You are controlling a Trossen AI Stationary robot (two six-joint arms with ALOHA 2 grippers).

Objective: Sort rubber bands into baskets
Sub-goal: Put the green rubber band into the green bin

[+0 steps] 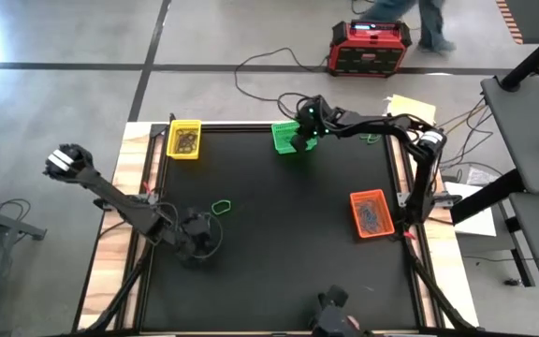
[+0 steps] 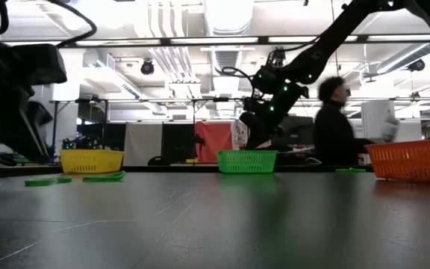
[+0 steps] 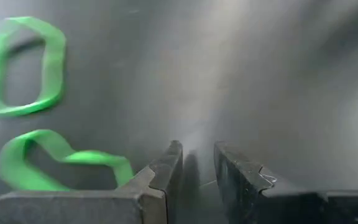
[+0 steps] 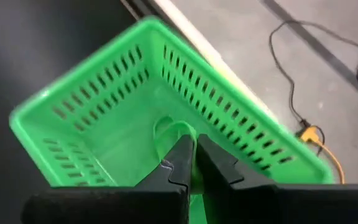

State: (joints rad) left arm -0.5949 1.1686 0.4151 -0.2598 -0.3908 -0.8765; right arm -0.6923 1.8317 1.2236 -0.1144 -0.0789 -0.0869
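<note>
Right gripper point(image 4: 190, 163) above green basket point(image 4: 104, 93) at table's far edge, black mat point(image 1: 279, 253) mid-table bare

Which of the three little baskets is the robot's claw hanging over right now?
The green basket at the table's far edge: the right gripper is above it. The yellow basket and orange basket have no gripper over them.

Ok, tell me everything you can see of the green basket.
The green basket is a small rectangular tub of bright green plastic, its walls pierced with rows of slots. It stands upright on the black table at the far edge, between the yellow and orange baskets. The right gripper hangs over its open top, fingers shut on a green rubber band that dangles inside it. Otherwise it looks nearly empty. Whether the gripper touches the rim cannot be told.
</note>
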